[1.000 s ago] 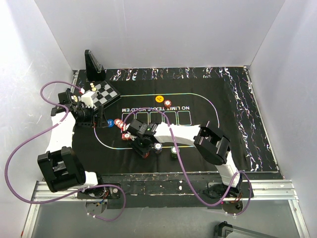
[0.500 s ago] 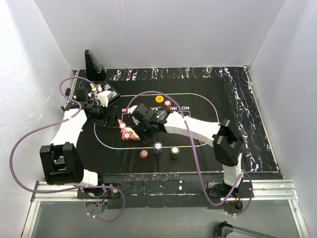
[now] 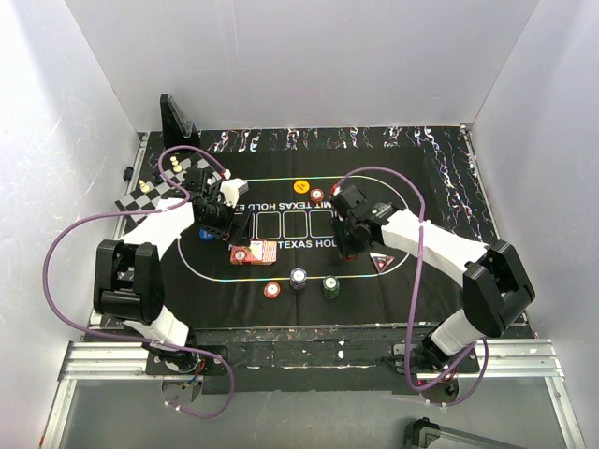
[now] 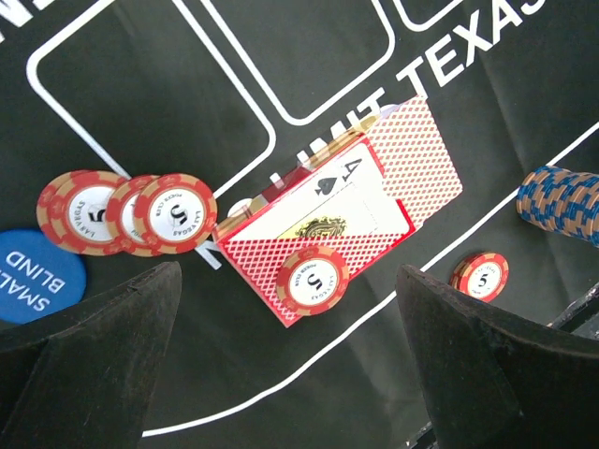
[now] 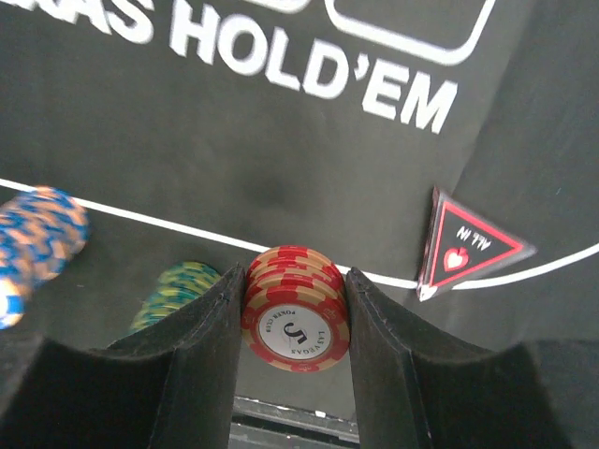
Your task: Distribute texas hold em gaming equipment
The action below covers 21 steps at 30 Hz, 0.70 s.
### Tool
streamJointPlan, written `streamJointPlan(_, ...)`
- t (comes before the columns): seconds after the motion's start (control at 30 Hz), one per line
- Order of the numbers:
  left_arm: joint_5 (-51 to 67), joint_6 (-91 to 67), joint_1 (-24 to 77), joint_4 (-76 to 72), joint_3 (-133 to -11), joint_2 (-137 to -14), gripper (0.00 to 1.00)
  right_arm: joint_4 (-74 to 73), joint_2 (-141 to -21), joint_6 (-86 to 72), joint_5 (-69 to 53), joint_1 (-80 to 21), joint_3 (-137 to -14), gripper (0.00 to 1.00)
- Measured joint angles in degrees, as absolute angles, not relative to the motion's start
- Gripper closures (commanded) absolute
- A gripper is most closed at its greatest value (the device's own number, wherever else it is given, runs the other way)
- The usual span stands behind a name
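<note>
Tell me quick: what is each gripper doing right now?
Left gripper: open, holding nothing, over the red-backed playing cards.
Right gripper: closed on a small stack of red-and-cream round poker chips.

My top camera sits fixed above and behind my two bases, facing down over the whole mat (image 3: 225, 299), far enough to take in both arms; my left wrist camera looks down from close between my left fingers (image 4: 94, 355) at the cards (image 4: 374, 201), which the top view also shows, small, on the mat's left half. My right wrist camera hangs closer yet, looking past my right fingers (image 5: 197, 355) at a stack of red chips (image 5: 296, 309) and the triangular marker (image 5: 465, 245); the top view shares that marker too.
</note>
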<state>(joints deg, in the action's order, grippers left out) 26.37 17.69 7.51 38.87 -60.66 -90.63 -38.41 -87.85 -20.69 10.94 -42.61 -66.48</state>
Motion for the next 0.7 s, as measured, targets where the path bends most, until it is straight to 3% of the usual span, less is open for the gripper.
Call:
streamJointPlan(0.23,24.4,17.7,10.3,37.0,-60.7,-92.7,0.00,-38.5,-87.8,-25.2,11.2,-41.4,-57.2,0.94)
streamJointPlan(0.7,17.3,23.2,11.9,33.3,-55.1,-93.1,0.00,-34.6,-88.9,-28.4,11.6,-37.5,-54.3,0.96)
